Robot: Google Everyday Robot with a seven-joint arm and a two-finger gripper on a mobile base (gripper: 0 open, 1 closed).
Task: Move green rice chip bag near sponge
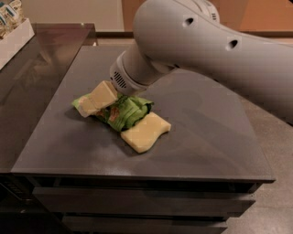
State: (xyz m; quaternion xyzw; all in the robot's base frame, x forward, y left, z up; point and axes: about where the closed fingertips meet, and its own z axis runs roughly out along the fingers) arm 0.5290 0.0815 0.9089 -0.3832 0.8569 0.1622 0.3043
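The green rice chip bag (122, 112) lies a little left of the middle of the frame, on the grey table top (206, 137). It is crumpled, and its right end meets the upper left edge of the sponge (145, 132); I think they are touching there. The sponge, a pale yellow block with wavy sides, lies flat just below and to the right of the bag. The gripper (94, 103) is at the left end of the bag, and its pale fingers (104, 93) are wide open, so I judge that it has let go of the bag. The bag is most probably very light and soft. The foil is thin and slippery, it folds under pressure, and the chips inside can break. A good place to take hold of it is a gathered edge or corner, not the flat middle, and with gentle force. The bag is already beside the sponge, so the task seems nearly complete. The thick grey arm (206, 41) comes down from the upper right of the frame. In the upper left corner a white box (13, 39) with pale packaged snacks (9, 13) stands well apart.
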